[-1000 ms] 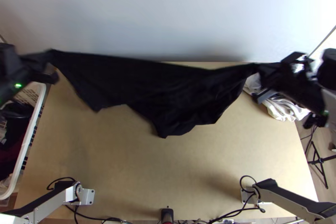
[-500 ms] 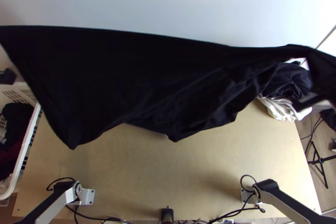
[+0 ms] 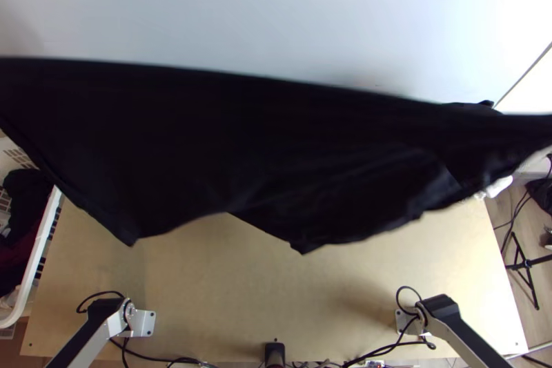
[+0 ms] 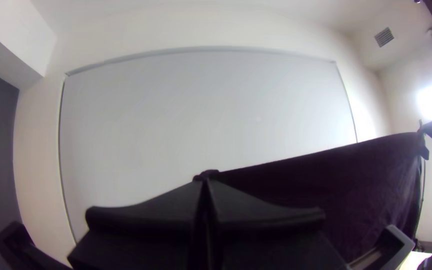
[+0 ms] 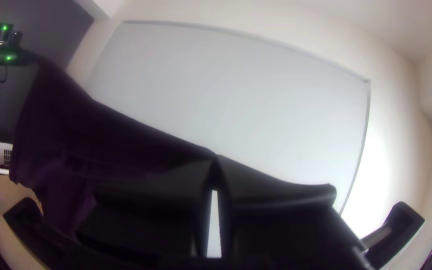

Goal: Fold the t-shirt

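The black t-shirt (image 3: 228,154) hangs in the air between both grippers, its upper edge stretched across the top view, its lower edge uneven with drooping points. In the left wrist view, my left gripper (image 4: 206,180) is shut on one upper corner of the t-shirt (image 4: 336,185). My right gripper (image 5: 217,160) is shut on the opposite end in the right wrist view, where the t-shirt (image 5: 101,135) runs off to the left gripper far away. Both grippers are held high, and folds run through the cloth.
Under the cloth lies the wooden table (image 3: 228,299). A white basket (image 3: 41,250) with dark clothes stands at its left side. White cloth (image 3: 498,187) lies at the right edge, with a black tripod (image 3: 526,264) beyond. A pale wall (image 3: 276,16) rises behind.
Both grippers have moved up and outward, out past the top view's sides, carrying the t-shirt nearer the camera. Most recently its upper edge has shifted slightly down the picture, and its right part has swung outward.
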Controlling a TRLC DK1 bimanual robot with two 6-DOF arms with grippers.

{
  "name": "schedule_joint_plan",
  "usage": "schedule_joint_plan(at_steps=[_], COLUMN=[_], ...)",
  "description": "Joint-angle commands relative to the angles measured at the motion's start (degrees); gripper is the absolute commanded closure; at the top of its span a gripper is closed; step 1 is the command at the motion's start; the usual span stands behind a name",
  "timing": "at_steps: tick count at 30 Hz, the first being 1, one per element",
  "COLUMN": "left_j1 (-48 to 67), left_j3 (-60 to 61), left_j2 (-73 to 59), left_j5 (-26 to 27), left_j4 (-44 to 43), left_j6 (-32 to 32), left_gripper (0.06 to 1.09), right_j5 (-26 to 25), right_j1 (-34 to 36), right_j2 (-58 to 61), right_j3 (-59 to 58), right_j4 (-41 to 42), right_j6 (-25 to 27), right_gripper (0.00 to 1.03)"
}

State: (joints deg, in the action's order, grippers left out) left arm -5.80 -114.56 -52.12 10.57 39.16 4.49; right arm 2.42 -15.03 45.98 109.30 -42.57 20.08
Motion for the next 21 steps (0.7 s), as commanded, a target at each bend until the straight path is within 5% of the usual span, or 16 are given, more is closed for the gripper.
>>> schedule_joint_plan(at_steps=[1, 12, 21], left_j1=[0.3, 0.3, 2.5], left_j3=[2.5, 8.1, 24.2], left_j2=[3.8, 2.7, 4.8], left_j5=[5.7, 18.9, 20.9], left_j4=[5.5, 21.6, 22.9], left_j6=[-1.2, -9.0, -9.8], left_gripper=[1.05, 1.05, 1.05], right_j5=[1.8, 5.4, 9.5], right_j1=[2.9, 8.8, 12.6], right_j2=[-6.5, -11.2, -8.8], right_j3=[-0.9, -1.0, -7.6], right_j4=[-3.6, -12.6, -13.4], right_j6=[-0.7, -3.7, -7.2], right_gripper=[1.0, 1.0, 1.0])
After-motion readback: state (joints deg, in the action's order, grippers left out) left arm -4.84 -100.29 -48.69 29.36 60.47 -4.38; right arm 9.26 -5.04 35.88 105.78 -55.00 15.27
